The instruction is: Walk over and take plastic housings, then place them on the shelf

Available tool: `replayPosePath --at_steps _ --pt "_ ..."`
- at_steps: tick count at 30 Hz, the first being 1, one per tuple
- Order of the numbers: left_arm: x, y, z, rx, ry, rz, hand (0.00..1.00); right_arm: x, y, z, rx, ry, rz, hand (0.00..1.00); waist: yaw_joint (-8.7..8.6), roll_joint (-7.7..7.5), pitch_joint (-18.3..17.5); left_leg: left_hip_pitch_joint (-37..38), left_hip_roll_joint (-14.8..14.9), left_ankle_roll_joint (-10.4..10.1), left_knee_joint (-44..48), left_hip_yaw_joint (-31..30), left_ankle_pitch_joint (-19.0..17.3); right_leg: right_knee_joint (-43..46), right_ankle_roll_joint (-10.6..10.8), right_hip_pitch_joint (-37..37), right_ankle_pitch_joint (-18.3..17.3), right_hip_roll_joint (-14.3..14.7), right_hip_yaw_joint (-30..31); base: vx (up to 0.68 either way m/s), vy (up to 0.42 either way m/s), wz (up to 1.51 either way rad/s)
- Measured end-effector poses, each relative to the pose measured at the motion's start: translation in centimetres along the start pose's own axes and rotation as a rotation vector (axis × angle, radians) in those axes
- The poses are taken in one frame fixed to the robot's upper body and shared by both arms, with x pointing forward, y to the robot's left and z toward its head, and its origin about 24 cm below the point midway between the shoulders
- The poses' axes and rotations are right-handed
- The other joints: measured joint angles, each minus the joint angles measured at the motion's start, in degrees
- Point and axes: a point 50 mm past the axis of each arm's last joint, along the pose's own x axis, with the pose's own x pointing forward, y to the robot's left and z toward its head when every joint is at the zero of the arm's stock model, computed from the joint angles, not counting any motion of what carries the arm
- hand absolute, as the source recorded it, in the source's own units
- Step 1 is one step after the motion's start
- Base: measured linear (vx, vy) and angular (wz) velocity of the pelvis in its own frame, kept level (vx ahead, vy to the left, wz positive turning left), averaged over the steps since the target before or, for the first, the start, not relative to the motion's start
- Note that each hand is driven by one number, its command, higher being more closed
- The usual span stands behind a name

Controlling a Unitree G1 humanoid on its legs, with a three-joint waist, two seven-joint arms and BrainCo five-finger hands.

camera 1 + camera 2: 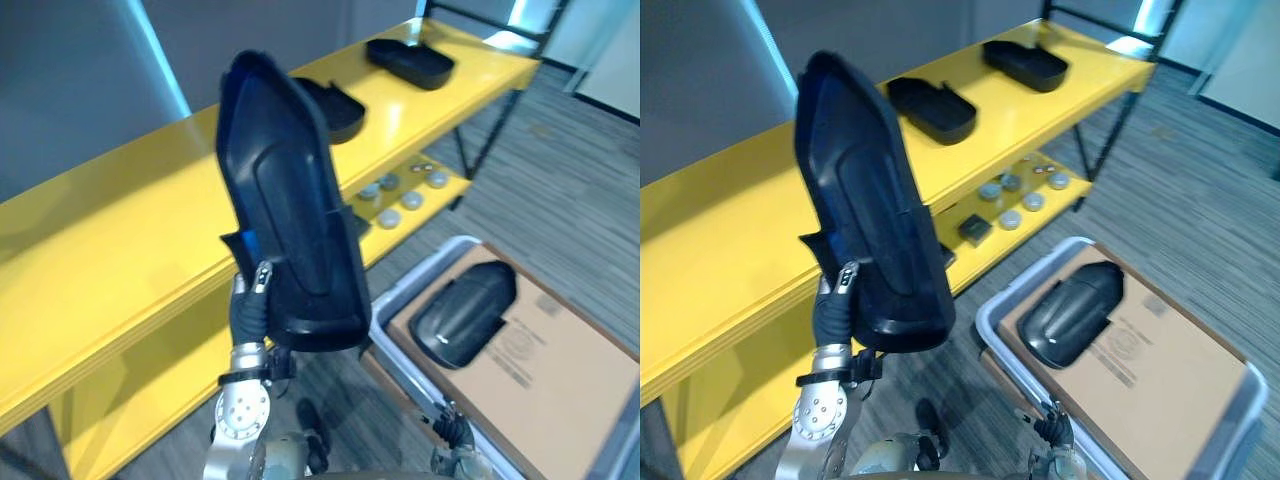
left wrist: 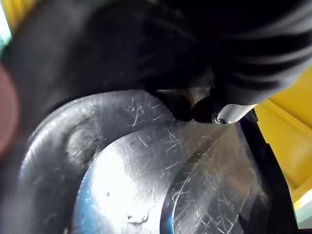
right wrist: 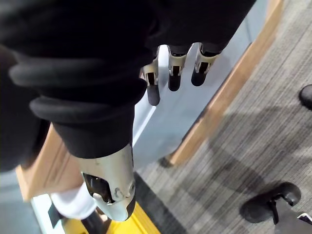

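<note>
My left hand (image 1: 250, 300) holds a large black plastic housing (image 1: 295, 220) upright in front of the yellow shelf (image 1: 120, 220). In the left wrist view its dark fingertips (image 2: 207, 109) pinch the housing's scratched, glossy inner face (image 2: 146, 185). Two more black housings (image 1: 338, 108) (image 1: 410, 62) lie on the shelf's top board, further to the right. Another housing (image 1: 462, 312) rests on a cardboard sheet (image 1: 545, 370) in a grey bin (image 1: 400, 290) at the lower right. My right hand (image 3: 170, 73) hangs beside the bin's edge with relaxed fingers and nothing in it.
The shelf's lower board carries several small round parts (image 1: 400, 195) and a small dark block (image 1: 975, 230). A black frame post (image 1: 490, 130) stands at the shelf's right end. Grey striped carpet (image 1: 560, 200) lies between the shelf and the bin.
</note>
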Motion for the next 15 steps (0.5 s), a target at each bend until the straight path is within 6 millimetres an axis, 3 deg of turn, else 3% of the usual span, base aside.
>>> replayPosePath --at_steps 1,2,3,4,7,10,11,12,13,15 --pt "0.0 -0.3 -0.4 0.002 0.017 -0.022 1.00 -0.1 -0.2 -0.2 -0.006 0.008 -0.003 0.00 -1.12 -0.01 0.0 0.3 -0.3 0.1 0.9 -1.5 -0.8 5.2 -3.9 -1.8 0.1 -1.1 5.2 0.14 0.142 0.56" --pt "-0.1 -0.6 -0.6 0.006 0.024 -0.043 1.00 0.0 -0.5 -0.2 -0.014 0.008 -0.004 0.00 -1.75 0.06 0.0 0.8 -0.5 -0.1 0.6 -2.8 -1.0 9.4 -5.6 -4.2 -1.5 -0.7 12.9 0.15 0.144 0.70" --pt "0.0 -0.9 -0.5 0.014 0.018 -0.071 1.00 -0.1 -0.3 -0.2 -0.013 0.009 0.003 0.00 -2.80 0.01 0.1 1.6 -0.7 -0.1 -0.6 -4.8 -1.0 13.1 -5.5 -7.3 -4.7 2.0 21.8 0.14 0.106 0.58" --pt "0.1 -1.1 -0.4 0.017 0.010 -0.086 1.00 -0.1 -0.1 -0.2 -0.014 0.009 0.009 0.00 -2.83 0.03 0.2 2.8 -0.8 -0.7 -2.0 -5.7 -0.4 15.3 -5.6 -10.1 -6.8 4.2 26.9 0.11 0.056 0.49" --pt "0.7 -1.2 -0.5 0.038 -0.001 -0.089 1.00 -0.2 0.2 -0.3 -0.031 0.007 0.026 0.00 -3.37 0.20 0.3 7.0 -1.4 -0.9 -4.0 -10.4 0.8 17.0 -6.3 -15.7 -9.6 10.6 34.8 0.09 0.008 0.55" --pt "1.1 -1.4 -0.4 0.038 -0.010 -0.082 1.00 -0.3 -0.3 -0.6 -0.043 0.016 0.013 0.00 -4.75 -0.08 0.8 8.8 -3.4 -1.2 -3.1 -16.8 0.0 17.0 -4.5 -20.9 -9.8 13.5 42.9 0.10 -0.074 1.39" --pt "1.0 -1.3 -0.4 0.038 -0.009 -0.079 1.00 -0.4 -0.4 -0.8 -0.041 0.020 0.011 0.00 -4.57 -0.25 0.9 9.2 -3.8 -0.9 -2.8 -17.2 -0.4 16.6 -3.8 -21.6 -9.4 13.5 44.7 0.12 -0.099 1.28" --pt "1.0 -1.2 -0.5 0.038 -0.005 -0.068 1.00 -0.6 -0.6 -0.7 -0.037 0.009 0.008 0.00 -4.21 -0.88 1.0 9.8 -4.5 -0.9 -2.2 -17.4 -1.0 14.3 -1.8 -22.1 -8.1 12.9 47.0 0.13 -0.114 1.09" --pt "0.8 -0.9 -0.5 0.038 0.000 -0.046 1.00 -0.8 -0.6 -0.7 -0.035 -0.001 0.011 0.00 -3.33 -1.99 0.8 10.1 -5.5 -1.3 -1.8 -17.2 -1.7 11.3 -0.9 -22.1 -6.2 11.0 47.0 0.15 -0.137 1.02" --pt "0.4 -0.4 -0.7 0.028 0.017 -0.006 1.00 -0.9 -0.6 -0.5 -0.037 -0.011 0.012 0.00 -2.24 -2.00 0.6 10.7 -5.1 -1.9 -2.0 -16.7 -1.8 10.6 -1.7 -21.6 -4.3 10.6 46.3 0.17 -0.160 0.61"
